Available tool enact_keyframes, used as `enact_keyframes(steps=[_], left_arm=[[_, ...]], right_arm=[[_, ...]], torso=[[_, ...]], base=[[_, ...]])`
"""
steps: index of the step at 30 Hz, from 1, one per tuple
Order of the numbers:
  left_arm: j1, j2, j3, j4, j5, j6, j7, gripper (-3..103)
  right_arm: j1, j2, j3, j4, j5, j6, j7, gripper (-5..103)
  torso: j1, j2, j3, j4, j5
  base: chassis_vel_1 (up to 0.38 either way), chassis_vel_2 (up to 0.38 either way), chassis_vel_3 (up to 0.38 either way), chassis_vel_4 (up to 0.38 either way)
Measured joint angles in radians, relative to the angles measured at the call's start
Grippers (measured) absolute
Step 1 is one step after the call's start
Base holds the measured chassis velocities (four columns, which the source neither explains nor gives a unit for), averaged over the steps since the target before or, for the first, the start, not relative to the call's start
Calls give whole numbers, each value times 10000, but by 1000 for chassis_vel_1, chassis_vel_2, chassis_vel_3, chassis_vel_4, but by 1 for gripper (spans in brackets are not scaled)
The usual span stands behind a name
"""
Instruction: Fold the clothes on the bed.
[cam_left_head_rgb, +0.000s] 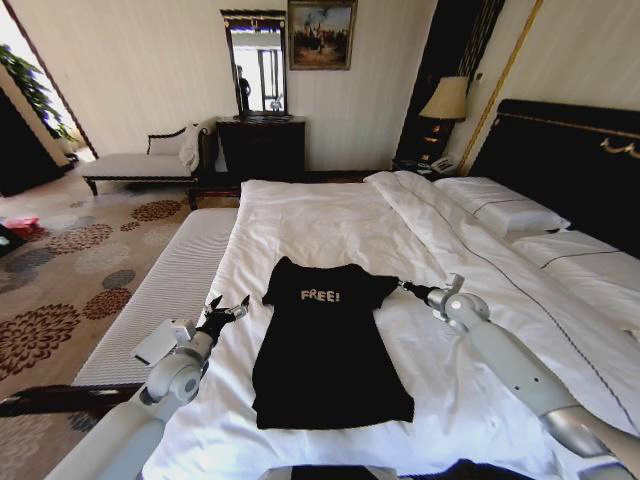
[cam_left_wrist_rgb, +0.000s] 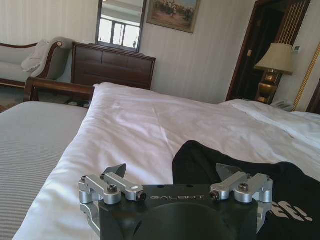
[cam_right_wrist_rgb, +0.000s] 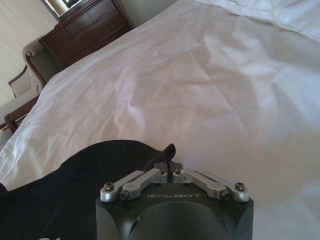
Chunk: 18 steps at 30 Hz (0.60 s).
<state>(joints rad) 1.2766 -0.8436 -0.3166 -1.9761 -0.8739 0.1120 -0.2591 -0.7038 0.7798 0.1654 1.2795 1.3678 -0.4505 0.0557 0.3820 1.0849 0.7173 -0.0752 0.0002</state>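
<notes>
The clothes, a black T-shirt (cam_left_head_rgb: 325, 350) with white "FREE!" lettering, lie flat and face up on the white bed (cam_left_head_rgb: 330, 220). My left gripper (cam_left_head_rgb: 228, 308) hovers open just beside the shirt's left sleeve. In the left wrist view its fingers (cam_left_wrist_rgb: 117, 171) stand wide apart with nothing between them, and the shirt (cam_left_wrist_rgb: 210, 160) lies just ahead. My right gripper (cam_left_head_rgb: 404, 287) is at the tip of the right sleeve. The right wrist view shows this gripper (cam_right_wrist_rgb: 168, 152) shut at the edge of the black fabric (cam_right_wrist_rgb: 100, 165).
A grey striped bench (cam_left_head_rgb: 170, 290) runs along the bed's left side. Pillows (cam_left_head_rgb: 505, 210) and a dark headboard (cam_left_head_rgb: 570, 160) are on the right. A chaise longue (cam_left_head_rgb: 140, 165), a dark dresser (cam_left_head_rgb: 262, 148) and a lamp (cam_left_head_rgb: 447, 100) stand at the far wall.
</notes>
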Motion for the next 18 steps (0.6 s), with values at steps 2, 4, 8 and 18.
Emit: enact_keyframes(steps=[2,4,8,18], left_arm=[[69,6,-50,-27,4,-1,2,100],[89,-2,-61,-33,6,-1,3,100],[159,-70,-44,-59,58,0,8,100],[252,-32,-129,-86,58,-1,45,100]], right_arm=[[-17,-44,62,-130,-98,35,-60,0],[-16,-52,69,-199,-135,55,-105,0],[99,-33,25,-446,-271,172,-285,0],[-141,-85,-31,-86,-887,315,-503,0]], torso=[[0,0,0,0,-1],[0,0,0,0,0],[0,0,0,0,-2],[0,0,0,-1,-1]], base=[[0,0,0,0],[0,0,0,0],[0,0,0,0],[0,0,0,0]])
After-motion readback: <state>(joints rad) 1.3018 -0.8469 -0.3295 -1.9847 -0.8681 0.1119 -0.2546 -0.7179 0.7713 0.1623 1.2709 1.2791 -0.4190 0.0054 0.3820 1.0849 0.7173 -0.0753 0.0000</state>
